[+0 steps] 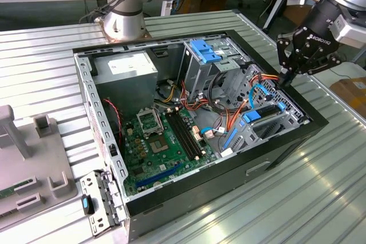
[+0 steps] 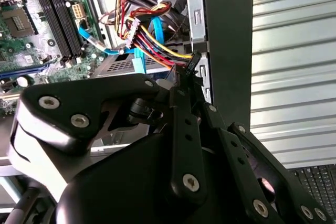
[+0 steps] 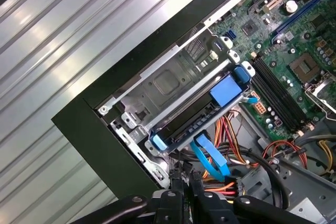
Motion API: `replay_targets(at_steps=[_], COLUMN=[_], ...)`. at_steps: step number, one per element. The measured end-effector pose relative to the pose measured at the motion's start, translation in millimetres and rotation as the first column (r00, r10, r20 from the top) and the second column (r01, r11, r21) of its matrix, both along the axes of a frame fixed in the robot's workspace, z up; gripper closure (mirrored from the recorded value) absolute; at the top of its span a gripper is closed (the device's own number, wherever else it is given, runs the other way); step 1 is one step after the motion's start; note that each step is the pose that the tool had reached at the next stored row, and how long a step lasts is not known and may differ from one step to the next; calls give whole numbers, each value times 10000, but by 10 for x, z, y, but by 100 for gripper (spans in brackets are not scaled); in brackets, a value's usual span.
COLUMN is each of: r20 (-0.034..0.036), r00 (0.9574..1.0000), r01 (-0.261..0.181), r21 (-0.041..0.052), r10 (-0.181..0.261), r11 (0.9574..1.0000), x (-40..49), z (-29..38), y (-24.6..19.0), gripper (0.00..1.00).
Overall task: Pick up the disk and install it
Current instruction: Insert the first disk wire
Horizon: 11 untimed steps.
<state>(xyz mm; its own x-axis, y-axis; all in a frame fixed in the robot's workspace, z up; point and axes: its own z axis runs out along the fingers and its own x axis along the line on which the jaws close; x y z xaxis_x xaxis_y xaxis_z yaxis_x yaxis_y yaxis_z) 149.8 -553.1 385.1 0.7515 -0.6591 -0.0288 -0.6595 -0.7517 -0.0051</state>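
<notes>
The disk (image 3: 202, 115) lies in the metal drive cage (image 3: 168, 85) at the corner of the open computer case (image 1: 286, 147). Its dark edge shows between the two blue bracket ends, with a blue tab on top. In the exterior view its blue bracket (image 1: 252, 116) sits at the case's right side. My gripper (image 1: 284, 79) hangs just above the case's rim beside the cage, fingers closed on a cable's plug. In both wrist views the fingertips (image 3: 184, 181) (image 2: 190, 71) hold a plug of the bundle of coloured cables (image 2: 152, 45) next to the disk.
The motherboard (image 1: 166, 141) fills the case floor. A grey power-supply box (image 1: 127, 68) sits at the back, and a tall cage with a blue latch (image 1: 206, 51) stands beside it. The arm's base (image 1: 123, 21) is behind the case. A grey fixture (image 1: 28, 152) lies at the exterior view's left.
</notes>
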Motion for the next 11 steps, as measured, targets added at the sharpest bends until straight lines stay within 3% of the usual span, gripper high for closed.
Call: replay_targets(at_steps=[3, 7, 9, 11], r20=[1, 1, 1, 1], r00=[9999, 9972, 9936, 9862], r01=[126, 742, 1126, 1654], r21=[-3, -2, -1, -2], r10=[-126, -742, -1126, -1654], r11=[9999, 9972, 9936, 9862], x=[-25, -25, -25, -25], z=[0, -3, -4, -5], y=[-7, -7, -7, -7], gripper=[83, 83, 83, 83])
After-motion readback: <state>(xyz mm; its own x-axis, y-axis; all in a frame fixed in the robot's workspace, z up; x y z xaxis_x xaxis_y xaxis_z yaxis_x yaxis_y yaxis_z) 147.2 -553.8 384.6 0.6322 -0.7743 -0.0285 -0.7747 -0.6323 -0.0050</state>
